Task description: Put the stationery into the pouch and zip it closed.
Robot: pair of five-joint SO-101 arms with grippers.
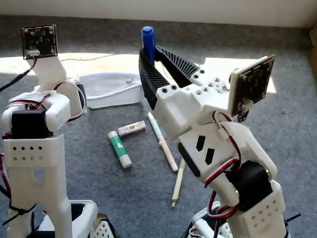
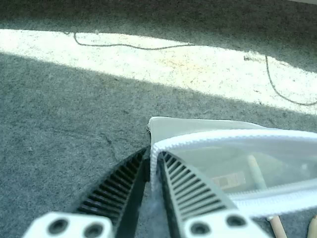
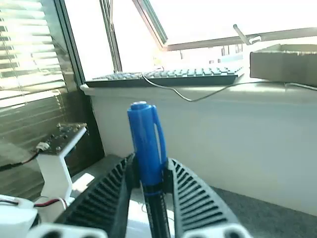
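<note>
High view: the right arm's jaws are raised above the middle of the table (image 1: 287,124) and closed around a blue marker (image 1: 148,37), which stands upright with its cap on top. The right wrist view shows that marker (image 3: 146,148) clamped between the two ribbed black jaws, its clip facing the camera.

The pouch (image 1: 111,89), clear with a white zip edge, lies at the far side, left of centre, just beside the left arm. In the left wrist view the left arm's jaws are pinched shut on the corner of the pouch (image 2: 237,163), at its white zip band.

Nearer, in the middle of the grey table, lie a green-and-white glue stick (image 1: 120,148), a small white tube (image 1: 132,129) just beyond it, a white pen (image 1: 162,141) to their right, and a cream pen (image 1: 178,184) nearest of all.
</note>
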